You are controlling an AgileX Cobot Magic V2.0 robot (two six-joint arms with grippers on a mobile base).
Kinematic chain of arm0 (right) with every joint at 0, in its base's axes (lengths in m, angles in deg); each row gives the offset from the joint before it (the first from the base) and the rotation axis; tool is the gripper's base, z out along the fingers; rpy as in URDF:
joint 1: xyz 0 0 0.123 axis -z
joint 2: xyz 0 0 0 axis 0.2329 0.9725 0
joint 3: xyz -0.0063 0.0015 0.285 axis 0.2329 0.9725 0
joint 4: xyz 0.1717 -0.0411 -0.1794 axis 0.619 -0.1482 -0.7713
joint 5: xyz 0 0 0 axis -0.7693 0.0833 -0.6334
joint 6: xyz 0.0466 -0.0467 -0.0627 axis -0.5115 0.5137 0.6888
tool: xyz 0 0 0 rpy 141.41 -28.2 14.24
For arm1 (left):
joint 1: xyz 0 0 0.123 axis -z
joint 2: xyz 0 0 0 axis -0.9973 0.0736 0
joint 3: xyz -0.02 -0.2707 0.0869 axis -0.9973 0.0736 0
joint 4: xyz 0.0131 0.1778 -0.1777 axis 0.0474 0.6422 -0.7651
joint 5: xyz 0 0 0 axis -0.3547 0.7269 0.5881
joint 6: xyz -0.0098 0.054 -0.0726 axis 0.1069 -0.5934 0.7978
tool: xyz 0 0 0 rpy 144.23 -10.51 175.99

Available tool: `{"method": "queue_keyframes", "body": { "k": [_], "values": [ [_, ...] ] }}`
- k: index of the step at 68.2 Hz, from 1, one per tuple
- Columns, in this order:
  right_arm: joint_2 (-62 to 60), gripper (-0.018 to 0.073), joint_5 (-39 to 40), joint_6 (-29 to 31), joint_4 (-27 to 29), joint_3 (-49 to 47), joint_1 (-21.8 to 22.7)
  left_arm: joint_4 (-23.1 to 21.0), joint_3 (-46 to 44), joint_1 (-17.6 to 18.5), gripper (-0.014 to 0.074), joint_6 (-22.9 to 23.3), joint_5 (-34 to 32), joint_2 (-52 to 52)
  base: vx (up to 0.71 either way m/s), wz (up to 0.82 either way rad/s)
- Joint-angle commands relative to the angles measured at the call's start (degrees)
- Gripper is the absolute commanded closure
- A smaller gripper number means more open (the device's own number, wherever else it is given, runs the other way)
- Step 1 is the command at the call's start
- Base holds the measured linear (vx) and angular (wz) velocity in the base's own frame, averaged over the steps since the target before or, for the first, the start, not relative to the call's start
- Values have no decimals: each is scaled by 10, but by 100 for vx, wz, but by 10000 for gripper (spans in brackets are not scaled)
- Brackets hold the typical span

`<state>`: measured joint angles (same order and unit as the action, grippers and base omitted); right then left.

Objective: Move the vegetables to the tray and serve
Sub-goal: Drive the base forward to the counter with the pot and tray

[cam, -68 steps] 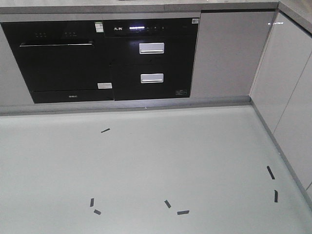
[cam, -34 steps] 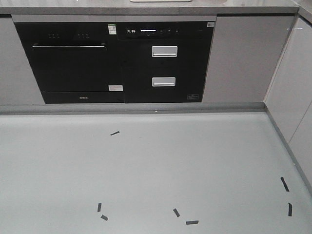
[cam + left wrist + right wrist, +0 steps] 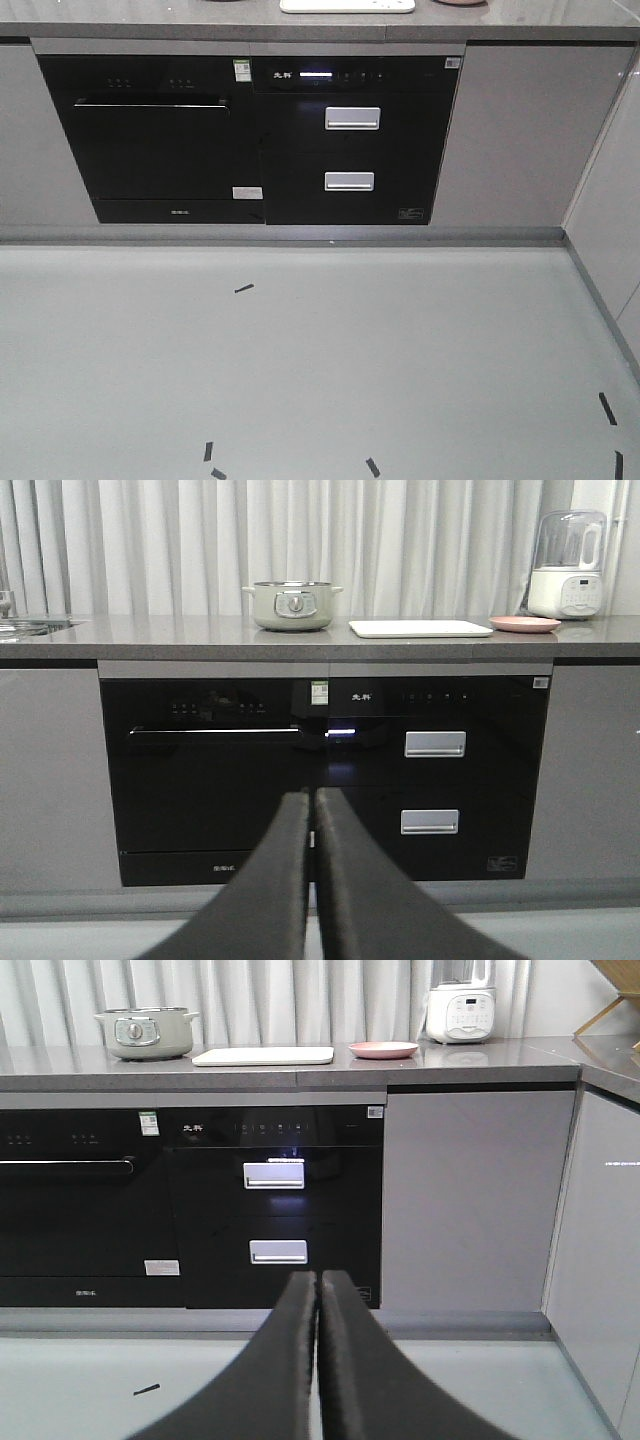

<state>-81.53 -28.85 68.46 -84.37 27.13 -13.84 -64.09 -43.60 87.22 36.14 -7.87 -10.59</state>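
The left pincer (image 3: 312, 795) and right pincer (image 3: 318, 1278) are closed, empty. The tray (image 3: 420, 628) lies lengthwise on the counter (image 3: 150, 637), well ahead, between them.

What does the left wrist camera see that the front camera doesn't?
Only the left wrist view shows the closed left pincer, the pot, the white curtains and the white appliance. Only the front view shows the black tape marks on the floor. Both show the black oven, the silver drawer handles, the grey counter and the cream tray.
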Motion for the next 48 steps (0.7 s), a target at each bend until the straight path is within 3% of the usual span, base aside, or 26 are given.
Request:
{"method": "queue_keyframes", "body": {
  "k": [1, 48],
  "values": [
    [-1, 567, 39, 2, -4, 4, 4, 0, 15, -1, 603, 4, -40, -8, 18, 1],
    [-1, 567, 39, 2, -4, 4, 4, 0, 15, -1, 603, 4, -40, -8, 20, -1]
  ]
}}
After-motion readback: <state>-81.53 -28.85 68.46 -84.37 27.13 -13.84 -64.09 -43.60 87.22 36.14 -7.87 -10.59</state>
